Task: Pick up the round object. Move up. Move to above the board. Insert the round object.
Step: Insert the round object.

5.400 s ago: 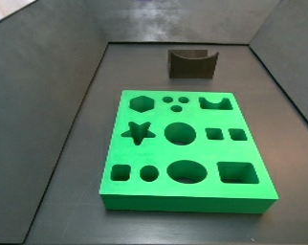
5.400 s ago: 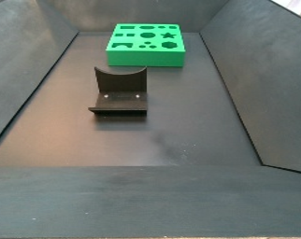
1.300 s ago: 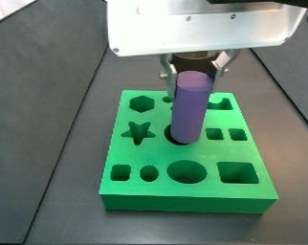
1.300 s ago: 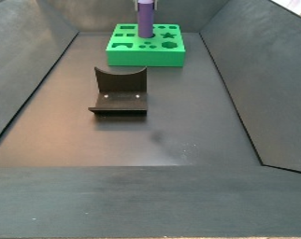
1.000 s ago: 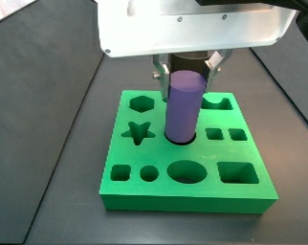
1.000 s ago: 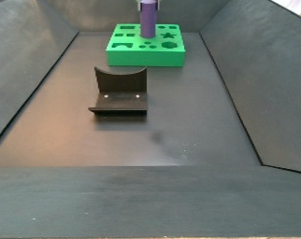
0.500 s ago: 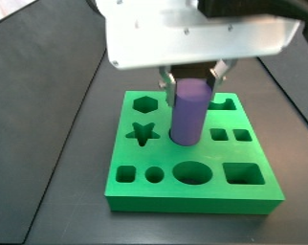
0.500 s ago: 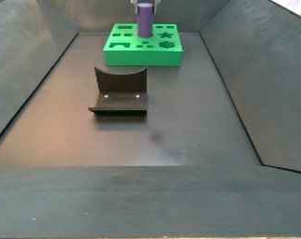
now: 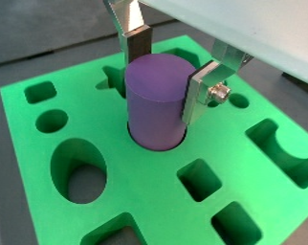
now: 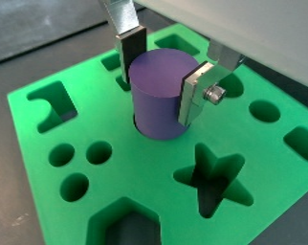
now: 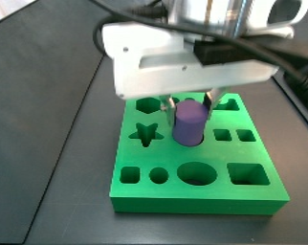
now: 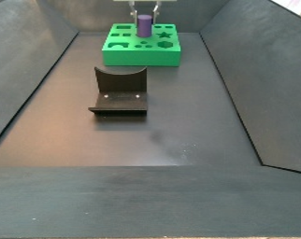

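Dark grey floor and sloped dark walls enclose the workspace. Counts: one fixture (image 12: pixel 120 91), one board (image 12: pixel 146 46), one round object (image 12: pixel 143 23), one gripper (image 12: pixel 144 13).

Nearest in a side view stands the fixture, a dark L-shaped bracket on the floor; the board lies beyond it toward 12 o'clock, well apart.

Board: bright green slab with many cut-outs, among them a star (image 10: pixel 218 176), an oval (image 9: pixel 73 169) and squares.

Round object (image 9: pixel 158 101): plain purple cylinder, matte, upright, lower end sunk in a round hole near the board's middle.

Gripper (image 9: pixel 169 64): silver fingers (image 9: pixel 203 91) sit against opposite sides of the cylinder, closed on it in both wrist views.
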You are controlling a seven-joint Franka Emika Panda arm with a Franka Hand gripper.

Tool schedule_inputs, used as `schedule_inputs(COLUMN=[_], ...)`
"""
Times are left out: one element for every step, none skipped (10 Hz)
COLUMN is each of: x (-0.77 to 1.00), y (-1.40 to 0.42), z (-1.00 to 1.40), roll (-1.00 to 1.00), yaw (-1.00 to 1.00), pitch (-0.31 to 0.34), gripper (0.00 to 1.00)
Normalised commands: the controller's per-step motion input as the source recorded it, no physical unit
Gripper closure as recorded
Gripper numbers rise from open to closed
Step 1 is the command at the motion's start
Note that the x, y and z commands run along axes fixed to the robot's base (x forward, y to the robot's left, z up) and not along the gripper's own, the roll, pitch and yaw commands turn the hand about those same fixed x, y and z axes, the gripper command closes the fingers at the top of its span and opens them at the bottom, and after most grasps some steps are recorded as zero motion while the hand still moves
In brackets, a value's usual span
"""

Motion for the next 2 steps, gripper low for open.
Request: schedule_inputs(x=[0.06,0.0], y=[0.0,0.0], z=[0.0,0.0], roll=[0.0,0.0], yaw=[0.0,0.0], pitch=[0.057,0.0], gripper=[1.0,1.0])
